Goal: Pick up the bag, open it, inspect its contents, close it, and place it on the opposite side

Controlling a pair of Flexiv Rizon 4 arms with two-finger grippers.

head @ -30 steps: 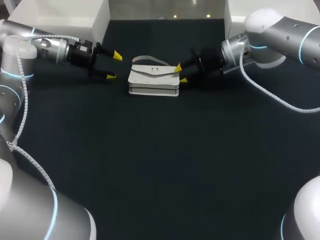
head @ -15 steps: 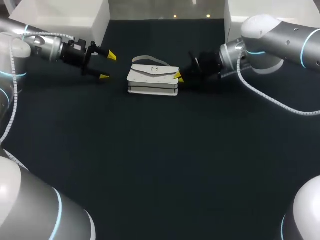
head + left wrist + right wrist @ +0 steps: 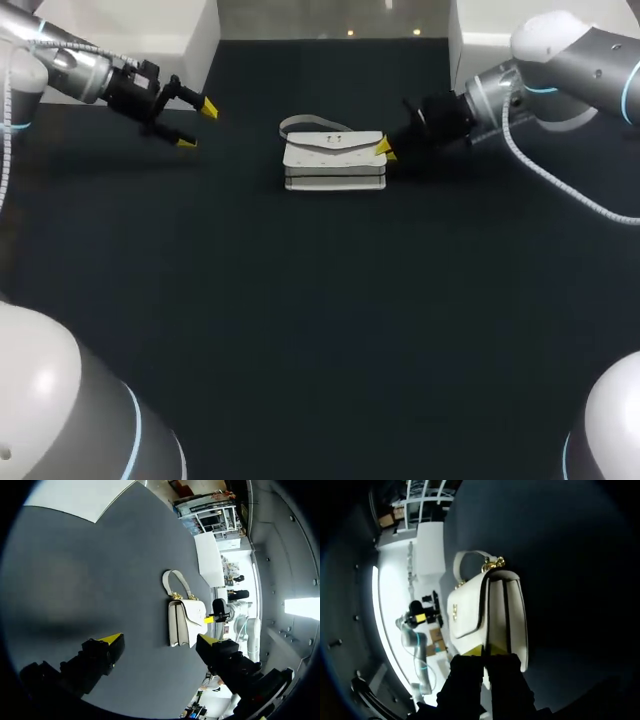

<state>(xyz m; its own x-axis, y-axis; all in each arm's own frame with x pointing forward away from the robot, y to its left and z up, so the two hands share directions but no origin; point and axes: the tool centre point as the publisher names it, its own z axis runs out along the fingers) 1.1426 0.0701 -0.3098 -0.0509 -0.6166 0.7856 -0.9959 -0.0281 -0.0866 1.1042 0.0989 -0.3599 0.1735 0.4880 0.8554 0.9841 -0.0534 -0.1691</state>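
Our right gripper (image 3: 386, 150) pinches an end of the white bag (image 3: 333, 160); our left gripper (image 3: 197, 125) hovers open, well apart.

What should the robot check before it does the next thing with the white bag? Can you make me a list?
1. Right gripper has the bag: ok, its fingers pinch the bag's end.
2. Left gripper ready to help: ok, it is open and well apart from the bag.
3. Flap shut: ok, it lies down over the front.
4. Handle free: ok, nothing lies on it or hooks it.
5. Grip strong enough for lifting: cannot tell, only a thin edge is pinched.
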